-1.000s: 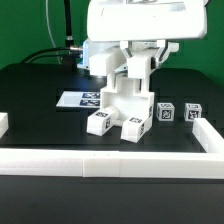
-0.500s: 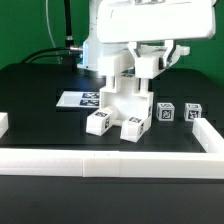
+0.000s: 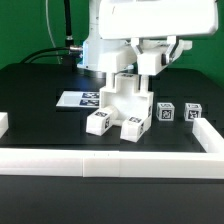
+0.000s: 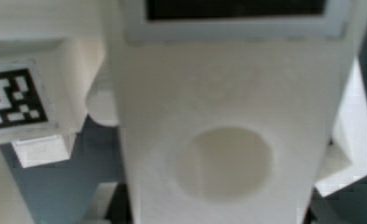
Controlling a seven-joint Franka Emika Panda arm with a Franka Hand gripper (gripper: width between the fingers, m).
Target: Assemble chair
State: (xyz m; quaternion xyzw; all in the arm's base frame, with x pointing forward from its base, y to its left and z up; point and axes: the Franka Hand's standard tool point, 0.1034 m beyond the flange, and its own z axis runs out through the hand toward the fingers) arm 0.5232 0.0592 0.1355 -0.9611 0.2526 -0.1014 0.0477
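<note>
Claw [image 3: 150, 67] hangs right over the half-built chair [image 3: 124, 100], gripping a white piece. Two tagged blocks [image 3: 166, 113] sit on the exterior view's right.

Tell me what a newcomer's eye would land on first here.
The big white robot arm fills the top of the exterior view, just above the half-built white chair standing mid-table. Two small tagged blocks sit beside it on the exterior view's right. One white panel nearly fills the wrist view.
</note>
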